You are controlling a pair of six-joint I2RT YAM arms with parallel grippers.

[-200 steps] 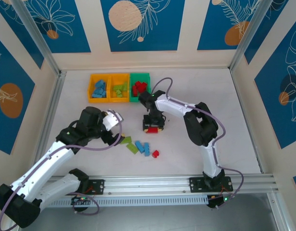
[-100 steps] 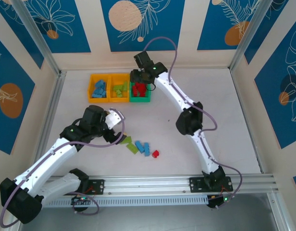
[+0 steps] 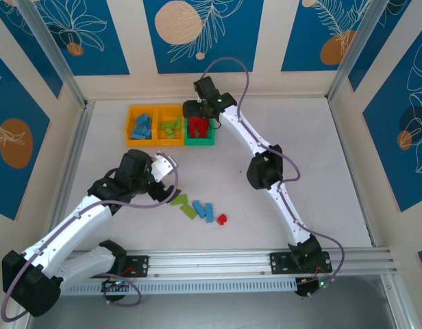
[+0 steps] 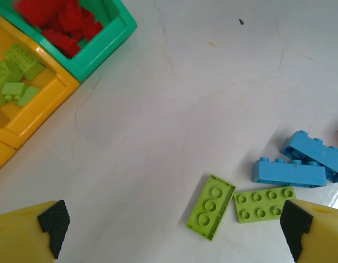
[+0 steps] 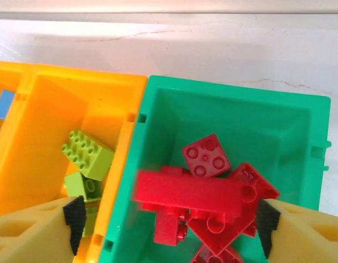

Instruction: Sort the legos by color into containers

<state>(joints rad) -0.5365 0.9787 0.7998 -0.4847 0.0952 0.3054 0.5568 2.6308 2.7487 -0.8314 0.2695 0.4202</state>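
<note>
Three bins in row at far side of desk (image 3: 300, 157), walls touching. Left orange-yellow bin (image 3: 128, 127): blue legos (image 3: 141, 127). Middle orange-yellow bin (image 3: 171, 142): light green legos (image 3: 171, 127). Bright green bin (image 3: 199, 143): red legos (image 3: 199, 126), long red brick (image 5: 193, 193) across pile top, blurred. Loose on desk, well apart from bins: two light green bricks (image 4: 210, 207) flat, one studs up, one upside down; two blue bricks (image 4: 289, 172) just beside; small red brick (image 3: 221, 219) near them.

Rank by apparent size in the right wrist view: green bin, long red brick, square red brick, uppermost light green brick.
1. Green bin
2. Long red brick
3. Square red brick and uppermost light green brick: look alike, so unranked.
</note>
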